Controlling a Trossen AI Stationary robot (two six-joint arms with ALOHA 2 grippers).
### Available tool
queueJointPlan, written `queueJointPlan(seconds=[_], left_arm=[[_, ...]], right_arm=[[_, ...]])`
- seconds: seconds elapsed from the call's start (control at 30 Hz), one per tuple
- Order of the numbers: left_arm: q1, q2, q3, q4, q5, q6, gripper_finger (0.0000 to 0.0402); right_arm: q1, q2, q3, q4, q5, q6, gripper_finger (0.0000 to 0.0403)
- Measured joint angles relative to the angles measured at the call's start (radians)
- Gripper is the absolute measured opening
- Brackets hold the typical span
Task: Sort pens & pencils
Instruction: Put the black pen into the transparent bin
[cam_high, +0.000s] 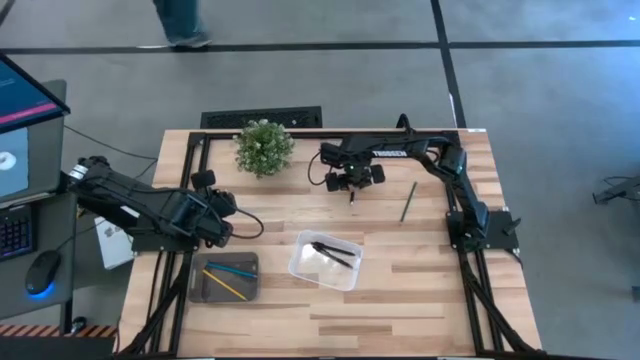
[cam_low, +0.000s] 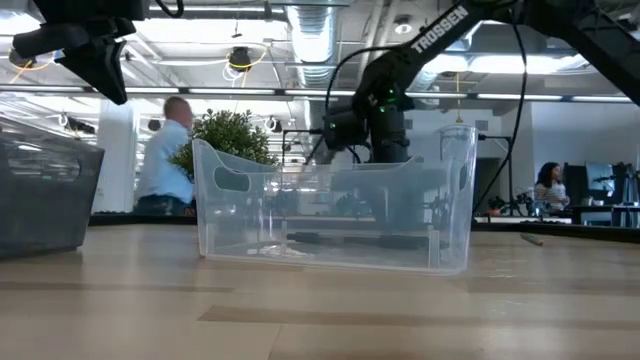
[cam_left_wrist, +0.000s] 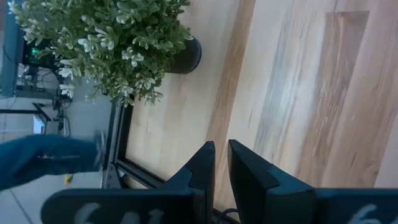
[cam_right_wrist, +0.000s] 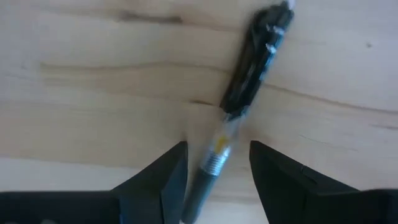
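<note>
"TROSSEN" in white letters on the right arm (cam_low: 440, 30); nothing else legible.

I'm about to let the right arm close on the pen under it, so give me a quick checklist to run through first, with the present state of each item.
1. Right gripper open: ok, fingers stand apart.
2. Pen between the fingers: ok, its barrel runs through the gap.
3. Pen free of other things: ok, it lies alone on the table.
4. Clear bin ready for pens: ok, it already holds black pens.
5. Left gripper out of the way: ok, shut, near the plant, apart from the right arm.
6. Fingers low enough to grip: cannot tell.
</note>
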Motion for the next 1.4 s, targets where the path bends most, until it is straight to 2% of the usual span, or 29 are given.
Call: queueJointPlan(seconds=[0.23,0.4,0.7,1.0,1.13,1.4], left_arm=[[0.0,0.0,0.0,0.0,0.0,0.009,0.0036],[0.0,0.0,0.0,0.0,0.0,0.012,0.0036],[0.0,0.0,0.0,0.0,0.001,0.008,0.0036],[0.0,0.0,0.0,-0.001,0.002,0.012,0.0036],[0.0,0.0,0.0,-0.001,0.018,0.012,0.0036],[0.0,0.0,0.0,-0.001,0.06,0.012,0.0036]], right_arm=[[-0.005,-0.009,-0.059,0.088,-0.089,-0.005,0.0192],[0.011,-0.005,-0.058,0.061,-0.02,-0.018,0.0195],[0.04,-0.004,-0.059,0.063,-0.03,0.027,0.0195],[0.066,-0.004,-0.061,0.061,0.047,0.069,0.0194],[0.066,-0.004,-0.061,0.06,0.026,0.041,0.0192],[0.069,-0.003,-0.062,0.048,-0.088,0.061,0.0187]])
